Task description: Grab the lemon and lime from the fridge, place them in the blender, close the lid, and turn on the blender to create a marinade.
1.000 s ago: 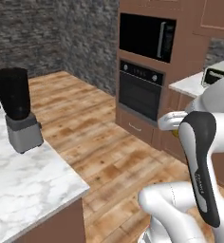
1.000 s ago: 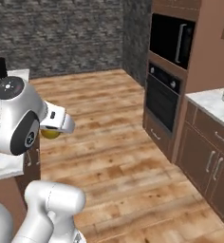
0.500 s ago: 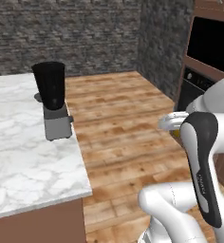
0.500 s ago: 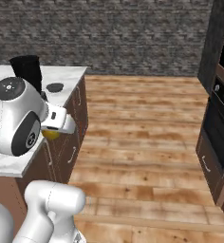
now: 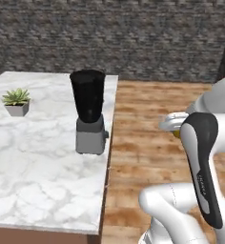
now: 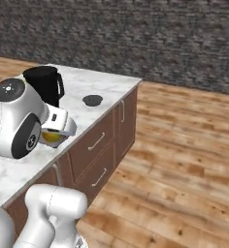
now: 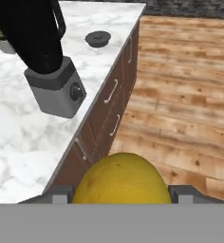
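Jaws clamped on the lemon; it could miss the blender mouth and roll off the tabletop

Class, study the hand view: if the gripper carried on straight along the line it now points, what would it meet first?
Probably the counter's edge and drawer fronts, beside the blender. The gripper holds the lemon. Depth is uncertain.

We saw the blender near the marble counter's right edge, a potted plant well to its left, wooden floor beyond.
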Controlling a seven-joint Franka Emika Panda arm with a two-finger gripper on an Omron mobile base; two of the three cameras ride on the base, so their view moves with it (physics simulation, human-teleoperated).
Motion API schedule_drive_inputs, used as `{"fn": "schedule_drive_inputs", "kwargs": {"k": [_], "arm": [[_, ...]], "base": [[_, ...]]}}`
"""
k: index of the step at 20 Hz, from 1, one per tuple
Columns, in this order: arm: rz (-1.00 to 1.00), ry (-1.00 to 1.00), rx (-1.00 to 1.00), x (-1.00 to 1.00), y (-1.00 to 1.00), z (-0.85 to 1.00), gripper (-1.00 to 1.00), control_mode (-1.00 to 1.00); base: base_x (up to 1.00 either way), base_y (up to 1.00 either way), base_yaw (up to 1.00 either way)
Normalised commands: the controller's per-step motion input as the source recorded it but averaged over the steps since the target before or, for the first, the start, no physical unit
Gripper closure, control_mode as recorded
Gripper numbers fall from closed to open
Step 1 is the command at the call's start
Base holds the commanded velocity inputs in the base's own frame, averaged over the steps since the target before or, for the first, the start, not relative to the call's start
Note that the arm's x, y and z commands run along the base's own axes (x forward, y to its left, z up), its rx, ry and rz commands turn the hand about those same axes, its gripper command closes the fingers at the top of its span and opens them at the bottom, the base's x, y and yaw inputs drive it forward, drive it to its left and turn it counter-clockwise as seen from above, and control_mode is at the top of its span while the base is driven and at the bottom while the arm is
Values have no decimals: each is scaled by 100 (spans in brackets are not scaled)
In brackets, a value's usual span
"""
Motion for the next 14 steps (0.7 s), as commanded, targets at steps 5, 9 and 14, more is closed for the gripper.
{"fn": "schedule_drive_inputs", "kwargs": {"k": [5, 9, 14], "arm": [[0, 0, 0, 0, 0, 0, 100, 100], [0, 0, 0, 0, 0, 0, 100, 100], [0, 0, 0, 0, 0, 0, 100, 100]], "base": [[56, -86, 46], [42, -88, 45], [42, -49, 54]]}}
